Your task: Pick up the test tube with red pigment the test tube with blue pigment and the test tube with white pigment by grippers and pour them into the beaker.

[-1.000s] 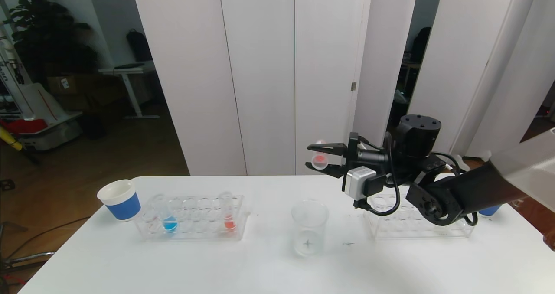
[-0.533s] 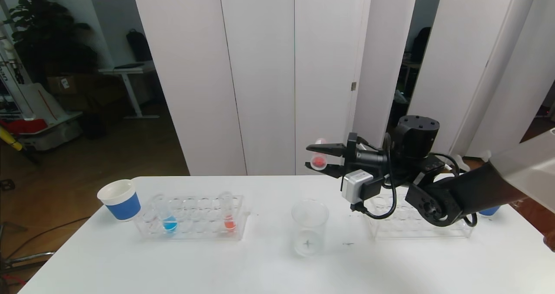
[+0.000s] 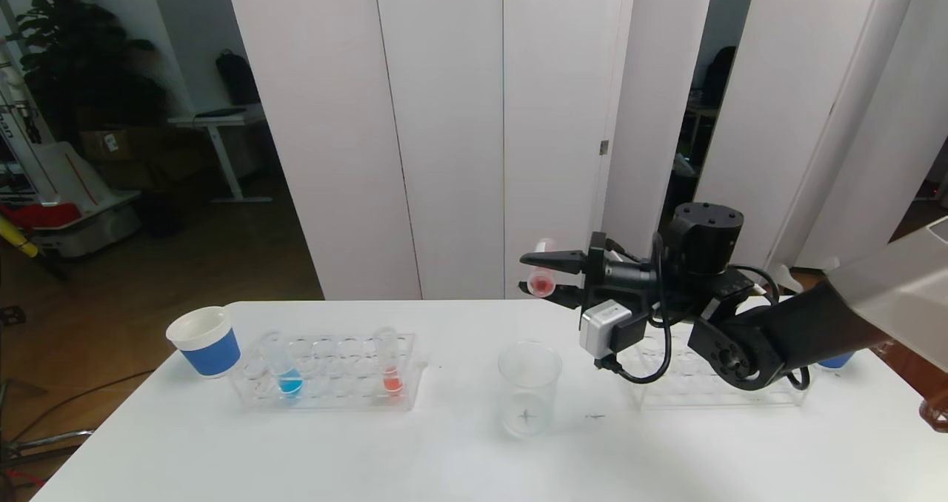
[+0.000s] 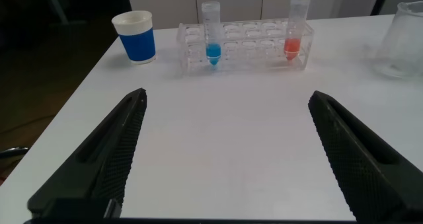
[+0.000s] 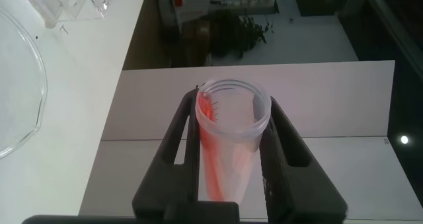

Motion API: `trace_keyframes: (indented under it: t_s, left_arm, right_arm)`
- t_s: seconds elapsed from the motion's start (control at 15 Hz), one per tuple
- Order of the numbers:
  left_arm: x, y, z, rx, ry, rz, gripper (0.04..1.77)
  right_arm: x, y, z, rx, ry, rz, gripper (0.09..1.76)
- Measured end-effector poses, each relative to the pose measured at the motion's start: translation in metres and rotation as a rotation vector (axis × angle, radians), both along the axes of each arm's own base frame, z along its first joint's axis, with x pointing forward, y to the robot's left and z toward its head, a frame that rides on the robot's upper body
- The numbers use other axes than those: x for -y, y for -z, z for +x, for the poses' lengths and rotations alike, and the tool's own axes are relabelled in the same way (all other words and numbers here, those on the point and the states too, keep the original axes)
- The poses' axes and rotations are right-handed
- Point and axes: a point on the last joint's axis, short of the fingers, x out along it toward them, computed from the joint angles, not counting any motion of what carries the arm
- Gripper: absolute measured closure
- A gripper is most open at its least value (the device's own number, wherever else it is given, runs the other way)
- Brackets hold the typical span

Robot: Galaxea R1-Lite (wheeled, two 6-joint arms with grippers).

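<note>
The right gripper (image 3: 546,280) has its fingers (image 5: 187,128) clenched on the test tube with red pigment (image 3: 541,274), which lies tipped nearly level. Its open mouth points away from the wrist, and red pigment streaks along the inner wall toward the rim, a hold that suits pouring. In the head view the tube hangs above the beaker's opening. The beaker stands on the surface (image 3: 459,457) about midway between the side edges, and appears empty.

The left gripper (image 4: 228,154) hovers low over the surface near the left end, its fingers spread wide and grasping nothing, facing the left rack (image 3: 329,372). That rack holds the test tube with blue pigment (image 3: 285,369) and another red-pigment tube (image 3: 388,369) upright, waiting their turn. A blue-banded cup (image 3: 205,340) stands just beside that rack toward the left edge. A second rack (image 3: 711,383) sits toward the right edge, partly behind the right arm. No white-pigment tube can be made out.
</note>
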Motion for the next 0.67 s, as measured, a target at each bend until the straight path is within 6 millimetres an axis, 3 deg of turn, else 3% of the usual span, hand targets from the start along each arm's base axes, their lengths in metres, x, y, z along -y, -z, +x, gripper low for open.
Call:
trace_keyframes:
  t_s: [0.67]
  left_arm:
    - [0.0000,0.0000,0.0000,0.000,0.000,0.000,0.06]
  right_arm:
    - [-0.0009,0.0022,0.0010,0.031,0.026,-0.014,1.25]
